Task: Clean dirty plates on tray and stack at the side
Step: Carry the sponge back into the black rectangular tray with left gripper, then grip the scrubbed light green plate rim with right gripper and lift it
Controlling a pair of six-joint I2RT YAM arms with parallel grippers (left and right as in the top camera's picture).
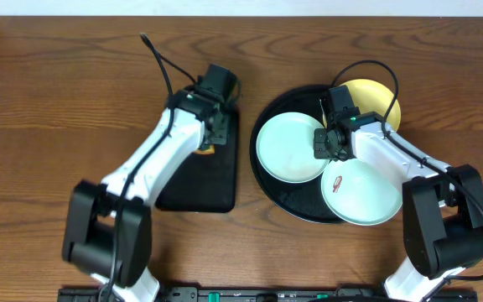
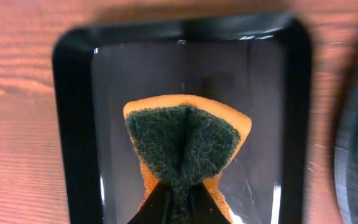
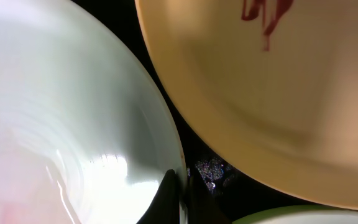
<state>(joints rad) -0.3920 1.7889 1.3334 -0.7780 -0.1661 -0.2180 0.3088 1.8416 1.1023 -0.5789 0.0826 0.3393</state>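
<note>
Sponge (image 2: 182, 140): orange with a green scouring face, pinched at its lower edge by the left gripper (image 2: 176, 202); the jaws are clenched on it over the small black tray (image 2: 73, 124).
Sponge risk: the narrow pinch creases it, so only a small folded patch may meet a plate; pressing hard could twist it out of the fingers.
Left pale plate (image 3: 55, 124): lies on the left half of the round tray (image 1: 279, 201), its rim clamped by the right gripper (image 3: 180, 194); whether it is raised off the tray I cannot tell.
Plate risk: the hold is a thin bite on a glossy rim, so scrubbing may pivot the plate or slide it free.
Yellow plate (image 3: 278, 93): at the far right of the round tray, just beside the held rim, with a red smear (image 3: 263, 15) left of its middle.
Crowding risk: moving the held plate could knock this one.
Near pale plate (image 1: 363, 193): on the tray's near right, overhanging the rim and under the right arm; a bump could tip it onto the table (image 1: 57, 101).
Arm risk: both arms will likely have to work over the one tray and could collide.
</note>
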